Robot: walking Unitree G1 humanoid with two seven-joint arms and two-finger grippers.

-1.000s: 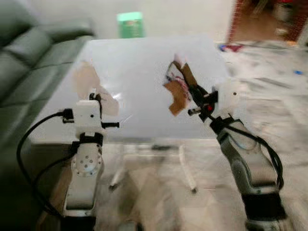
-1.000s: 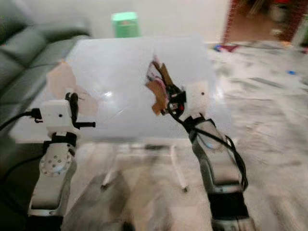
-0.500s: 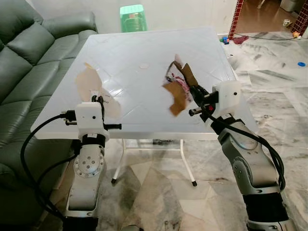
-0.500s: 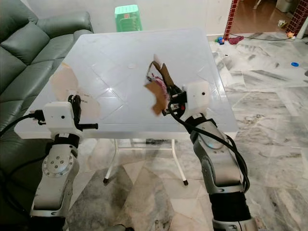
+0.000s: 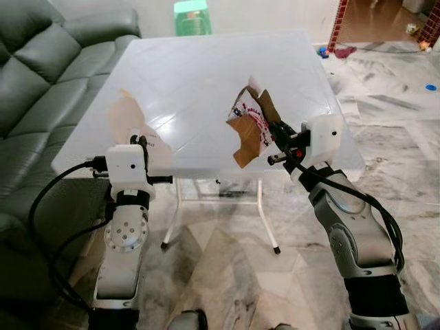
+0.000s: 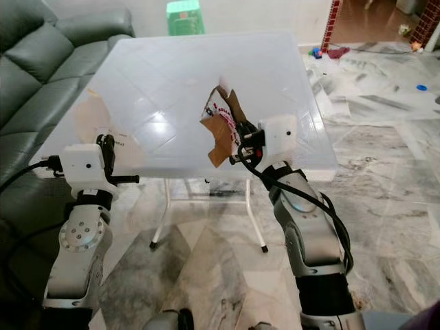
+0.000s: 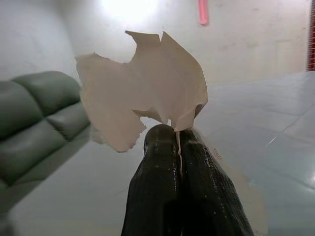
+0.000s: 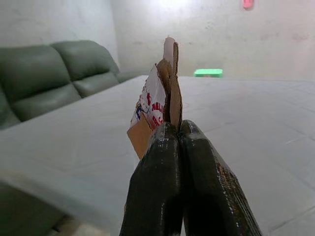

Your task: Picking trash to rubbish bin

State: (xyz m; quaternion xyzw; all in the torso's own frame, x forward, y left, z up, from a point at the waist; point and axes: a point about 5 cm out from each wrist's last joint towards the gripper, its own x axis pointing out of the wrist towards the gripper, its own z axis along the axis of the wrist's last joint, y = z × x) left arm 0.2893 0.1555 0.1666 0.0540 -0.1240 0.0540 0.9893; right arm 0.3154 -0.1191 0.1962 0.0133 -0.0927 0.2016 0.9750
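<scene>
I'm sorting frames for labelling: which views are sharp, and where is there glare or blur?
Eye views: fairly sharp, glare on the white table. Left wrist view: torn paper and left gripper crisp, bright light washing out the wall. Right wrist view: cardboard scrap sharp in the right gripper, sofa soft.

Torn pale paper scrap held upright; brown cardboard piece (red print) aloft.

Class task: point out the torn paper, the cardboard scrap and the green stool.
Torn paper [image 7: 142, 83], left wrist view, middle of the sheet.
Cardboard scrap [image 5: 249, 134], left eye view, brown lower flap.
Green stool [image 5: 192, 15], left eye view, top.
</scene>
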